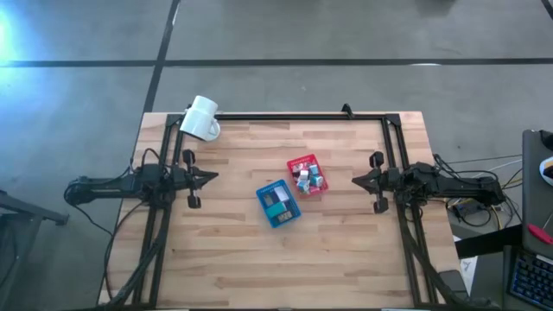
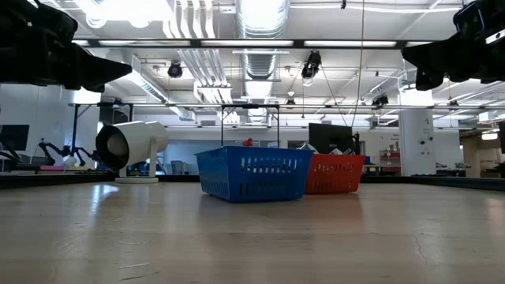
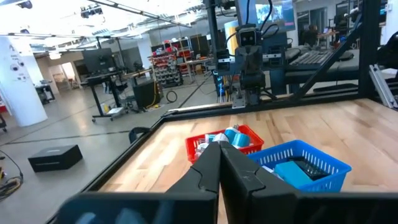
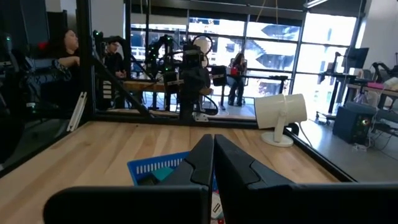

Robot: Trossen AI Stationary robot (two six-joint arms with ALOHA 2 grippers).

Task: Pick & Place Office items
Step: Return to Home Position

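Observation:
The office items are small white, teal and blue pieces heaped in a red tray (image 1: 307, 175) and a blue tray (image 1: 277, 205) at the table's middle; a teal block (image 3: 292, 172) lies in the blue one. Both trays rest flat on the wood. My left gripper (image 1: 214, 176) hovers shut at the table's left side, pointing level toward the trays. At the right side my right gripper (image 1: 354, 180) hovers shut, facing the trays as well. In the wrist views the left fingers (image 3: 219, 149) and the right fingers (image 4: 213, 144) meet with nothing between them.
A large white lamp stands on its round base at the far left corner, its mouth showing in the low view (image 2: 130, 146). A black frame rail (image 1: 294, 116) runs along the far edge. Bare wood lies before the trays. People sit at desks (image 4: 68, 53) beyond the table.

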